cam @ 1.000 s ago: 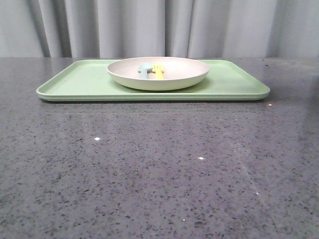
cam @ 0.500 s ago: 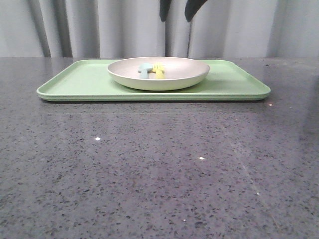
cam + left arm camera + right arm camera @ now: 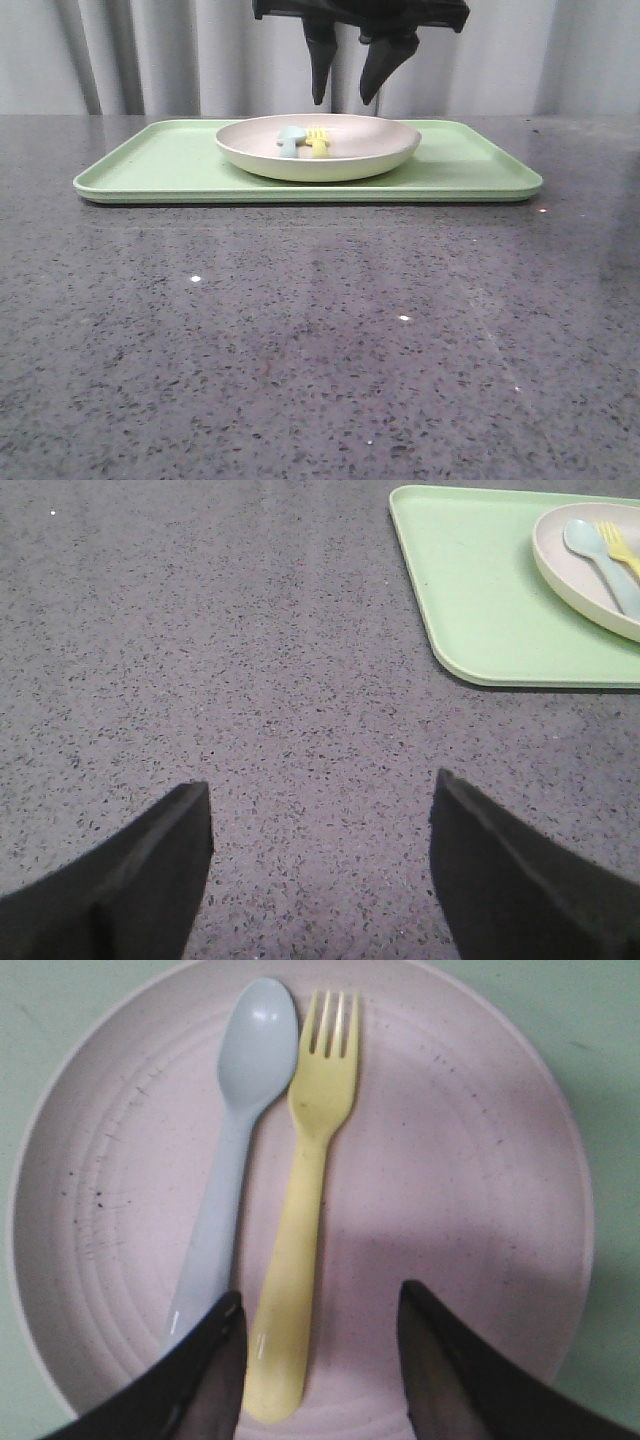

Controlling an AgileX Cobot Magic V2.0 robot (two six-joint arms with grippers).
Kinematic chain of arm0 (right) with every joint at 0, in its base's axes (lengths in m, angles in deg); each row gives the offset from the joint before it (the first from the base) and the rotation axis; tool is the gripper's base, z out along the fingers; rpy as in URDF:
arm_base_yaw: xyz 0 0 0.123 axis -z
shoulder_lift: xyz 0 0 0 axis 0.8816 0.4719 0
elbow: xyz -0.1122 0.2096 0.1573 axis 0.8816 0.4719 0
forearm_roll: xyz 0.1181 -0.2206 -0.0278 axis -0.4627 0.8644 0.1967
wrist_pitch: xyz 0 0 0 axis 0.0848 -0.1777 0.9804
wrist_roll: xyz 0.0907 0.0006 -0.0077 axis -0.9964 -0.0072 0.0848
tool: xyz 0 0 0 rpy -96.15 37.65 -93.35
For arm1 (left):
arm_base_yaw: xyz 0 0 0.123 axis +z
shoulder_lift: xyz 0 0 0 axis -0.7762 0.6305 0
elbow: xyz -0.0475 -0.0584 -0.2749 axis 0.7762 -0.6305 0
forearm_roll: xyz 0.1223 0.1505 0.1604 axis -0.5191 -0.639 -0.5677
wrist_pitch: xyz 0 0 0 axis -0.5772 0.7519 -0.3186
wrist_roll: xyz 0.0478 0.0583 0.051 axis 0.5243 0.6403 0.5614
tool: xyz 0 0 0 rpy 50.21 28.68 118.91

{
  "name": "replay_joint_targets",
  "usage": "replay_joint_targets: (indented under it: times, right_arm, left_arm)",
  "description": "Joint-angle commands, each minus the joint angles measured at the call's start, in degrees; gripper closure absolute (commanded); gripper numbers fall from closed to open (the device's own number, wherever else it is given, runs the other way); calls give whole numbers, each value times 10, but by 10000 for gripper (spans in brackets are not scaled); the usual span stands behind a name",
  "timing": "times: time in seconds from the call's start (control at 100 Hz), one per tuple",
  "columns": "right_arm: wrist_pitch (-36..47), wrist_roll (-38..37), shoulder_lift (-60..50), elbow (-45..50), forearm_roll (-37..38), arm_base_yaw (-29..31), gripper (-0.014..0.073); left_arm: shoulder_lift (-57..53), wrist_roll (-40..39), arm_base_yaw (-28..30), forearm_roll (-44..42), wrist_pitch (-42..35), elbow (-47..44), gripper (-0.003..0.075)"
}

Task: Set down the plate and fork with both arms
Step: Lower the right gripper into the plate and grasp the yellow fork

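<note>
The pale pinkish-cream plate point(image 3: 318, 146) sits on the light green tray point(image 3: 160, 165). The yellow fork point(image 3: 318, 141) lies in the plate beside a pale blue-green spoon point(image 3: 290, 139). My right gripper point(image 3: 342, 100) hangs open just above the plate's far side. In the right wrist view the right gripper point(image 3: 318, 1305) is open over the plate point(image 3: 480, 1190), its fingers straddling the fork's handle end point(image 3: 300, 1250), with the spoon point(image 3: 235, 1130) alongside. In the left wrist view my left gripper point(image 3: 320, 795) is open and empty over bare table, with tray point(image 3: 480, 600), plate point(image 3: 580, 575) and fork point(image 3: 620, 545) off to one side.
The tray lies across the back of the dark speckled table point(image 3: 320, 340). Grey curtains point(image 3: 150, 55) hang behind it. The left arm does not show in the front view.
My right gripper has come down from above into the front view and now hangs close over the plate. The plate, fork, spoon and tray have not moved.
</note>
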Motion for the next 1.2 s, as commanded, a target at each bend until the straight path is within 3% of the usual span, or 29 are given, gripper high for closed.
replay_joint_targets:
  times: [0.0, 1.19]
  right_arm:
    - [30, -2, -24, -20, 14, -4, 228]
    - [39, -16, 27, -20, 24, -10, 230]
  left_arm:
    - [3, -7, 0, 4, -46, 15, 261]
    - [3, -7, 0, 4, -46, 15, 261]
